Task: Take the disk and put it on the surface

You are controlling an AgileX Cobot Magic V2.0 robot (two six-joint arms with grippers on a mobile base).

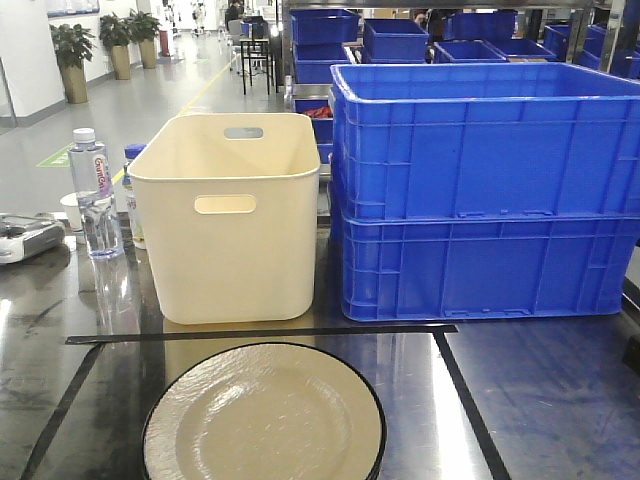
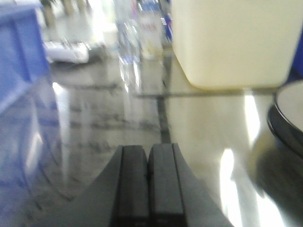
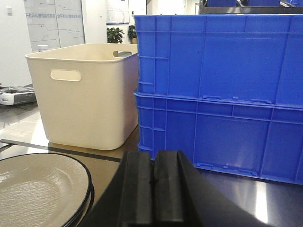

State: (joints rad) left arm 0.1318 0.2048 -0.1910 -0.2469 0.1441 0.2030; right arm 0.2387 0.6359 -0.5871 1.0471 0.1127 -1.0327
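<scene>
Disk (image 1: 264, 420) lying on glossy taped surface (image 1: 520, 400), lower frame.
Left gripper (image 2: 149, 182) and right gripper (image 3: 154, 189) both clenched, empty; corridor with potted plants (image 1: 75, 50) showing upper left.

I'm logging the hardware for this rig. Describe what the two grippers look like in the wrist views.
Only the fingers show. The left gripper has two dark grey to black flat, blocky fingers with sides flaring outward toward the bottom edge; the view is blurred. The right gripper looks the same: matte black, squared tips, sloped outer flanks. No cables, markings or labels are visible on either, and neither arm appears.

Beige disk (image 1: 264, 415) black-rimmed; cream bin (image 1: 228, 215); blue crates (image 1: 485, 195); grey surface (image 1: 520, 400) black-taped.
</scene>
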